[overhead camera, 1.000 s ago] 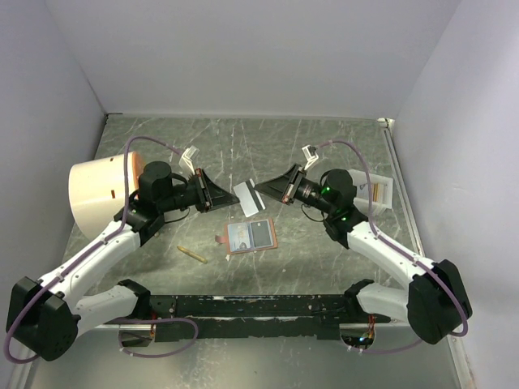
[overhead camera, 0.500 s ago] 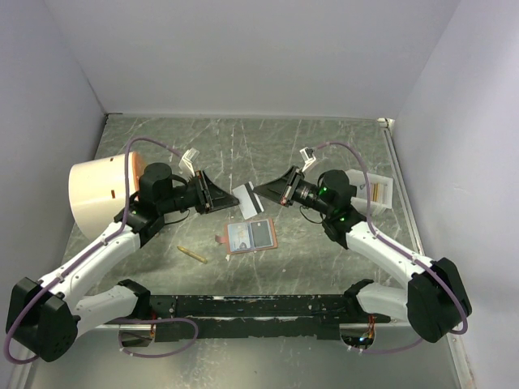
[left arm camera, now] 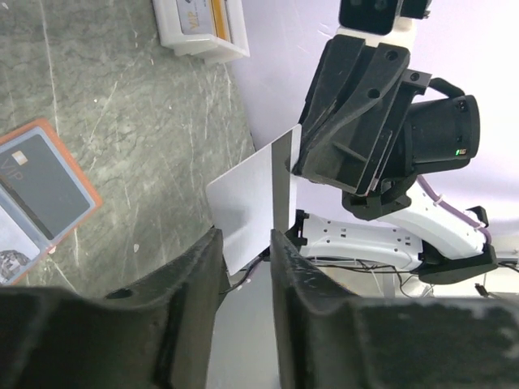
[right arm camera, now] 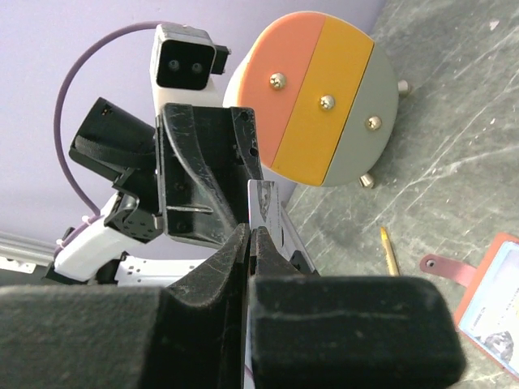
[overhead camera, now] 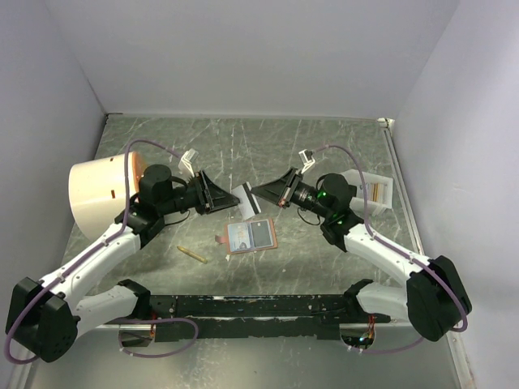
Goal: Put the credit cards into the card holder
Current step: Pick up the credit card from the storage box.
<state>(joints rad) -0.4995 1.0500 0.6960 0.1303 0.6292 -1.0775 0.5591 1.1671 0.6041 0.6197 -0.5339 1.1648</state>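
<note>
credit card (overhead camera: 246,201) in mid-air over bench (overhead camera: 324,146), tilted, long axis roughly near-far, stripe edge toward right end effector (overhead camera: 256,194), which is pinched closed on it. left end effector (overhead camera: 233,203) jaws parted around the other edge. card holder (overhead camera: 251,237) lies open just nearer.

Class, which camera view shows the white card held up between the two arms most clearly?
Left wrist: the card shows its pale face and dark stripe. Top external shows it small; right wrist shows only its thin edge between the fingers.
</note>
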